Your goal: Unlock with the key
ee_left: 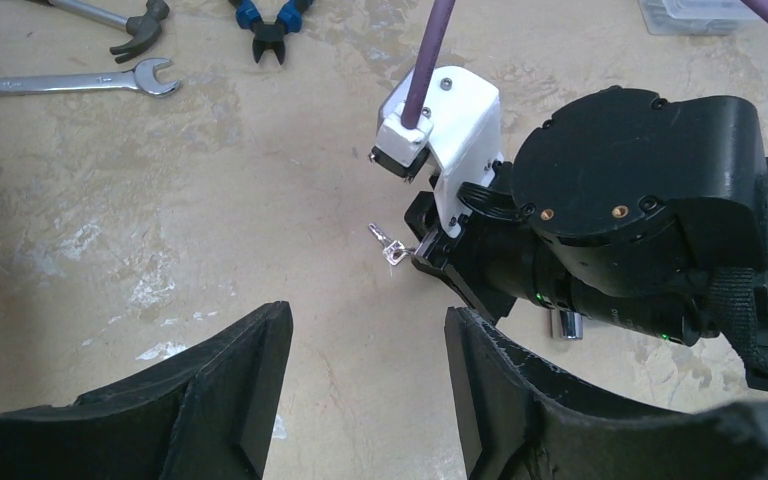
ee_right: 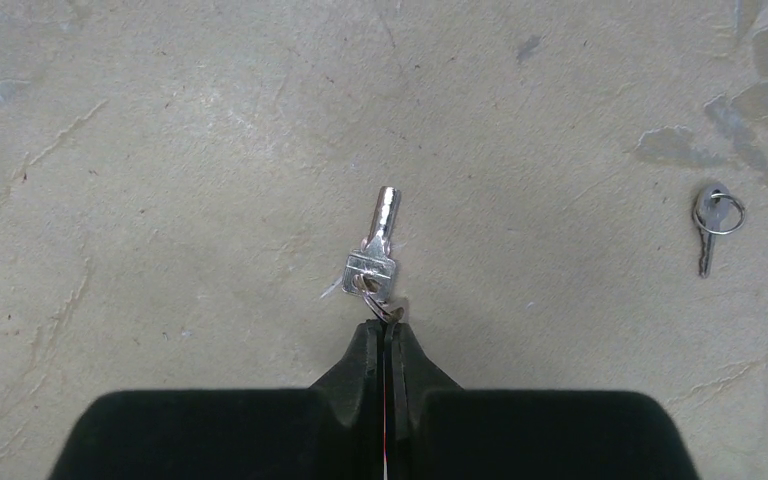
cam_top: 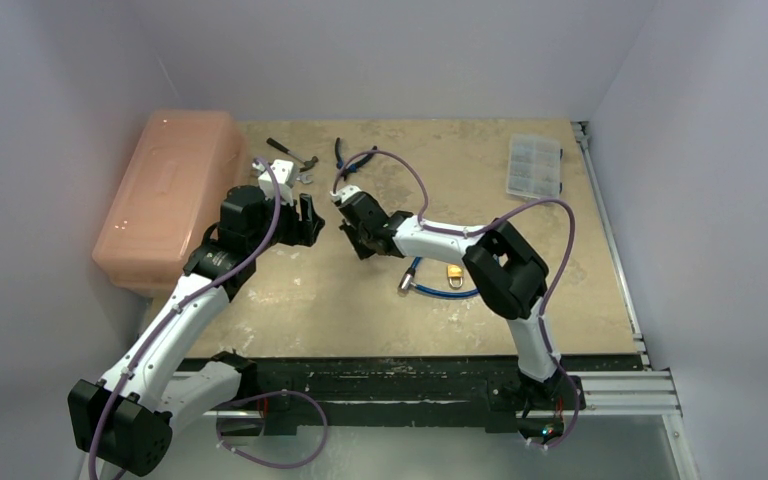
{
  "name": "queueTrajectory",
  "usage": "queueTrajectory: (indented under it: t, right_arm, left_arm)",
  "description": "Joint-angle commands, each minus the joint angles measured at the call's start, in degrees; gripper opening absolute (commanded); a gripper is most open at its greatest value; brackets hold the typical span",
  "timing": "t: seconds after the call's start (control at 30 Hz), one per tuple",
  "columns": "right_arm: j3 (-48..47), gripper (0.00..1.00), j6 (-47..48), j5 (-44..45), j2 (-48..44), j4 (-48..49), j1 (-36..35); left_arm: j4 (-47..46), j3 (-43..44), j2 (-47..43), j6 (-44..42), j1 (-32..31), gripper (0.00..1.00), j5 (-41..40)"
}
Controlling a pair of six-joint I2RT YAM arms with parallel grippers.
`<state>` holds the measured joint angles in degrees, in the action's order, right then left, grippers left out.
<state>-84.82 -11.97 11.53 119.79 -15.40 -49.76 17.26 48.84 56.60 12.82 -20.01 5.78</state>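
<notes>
From above, the left gripper [cam_top: 308, 222] and right gripper [cam_top: 350, 232] face each other mid-table. The pink lidded box [cam_top: 165, 195] and clear organizer [cam_top: 535, 165] are closed, their contents unclear. In the left wrist view, the left jaws stand apart, holding nothing. In the right wrist view, the right jaws are pinched shut on the key [ee_right: 378, 250], and a second key [ee_right: 712, 222] lies aside.

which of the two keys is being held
The key pinched by the right end effector; the other key, on a ring, lies loose on the table.
</notes>
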Motion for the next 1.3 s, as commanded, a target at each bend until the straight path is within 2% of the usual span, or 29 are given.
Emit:
queueTrajectory:
  t: [0.0, 0.3, 0.63, 0.97, 1.2, 1.27]
  right_arm:
    - [3.0, 0.00, 1.3, -0.2, -1.3, -1.4, 0.2]
    - [6.3, 0.00, 2.7, -1.7, -8.6, 0.9, 0.3]
    - [11.6, 0.00, 3.2, -8.2, -18.5, 2.6, 1.1]
    - [15.8, 0.00, 5.3, -20.7, -30.7, 2.6, 1.3]
    - [17.1, 0.00, -2.7, -23.0, -39.1, -4.4, 1.3]
    - [18.6, 0.00, -5.6, -24.3, -41.7, -5.6, 1.4]
  left_arm:
    - [-2.1, -0.2, -0.7, -0.7, -0.3, 0.61, 0.9]
    - [-2.2, -0.4, -0.9, -0.8, -0.3, 0.61, 1.3]
    - [-3.5, -0.9, -2.0, -1.1, -0.3, 0.61, 4.9]
    - [-8.1, -3.3, -5.2, -0.8, -0.4, 0.60, 18.2]
    - [-15.4, -6.0, -4.8, 2.1, -1.2, 0.62, 33.4]
    - [-20.8, -7.7, -5.0, 4.2, -1.4, 0.64, 38.7]
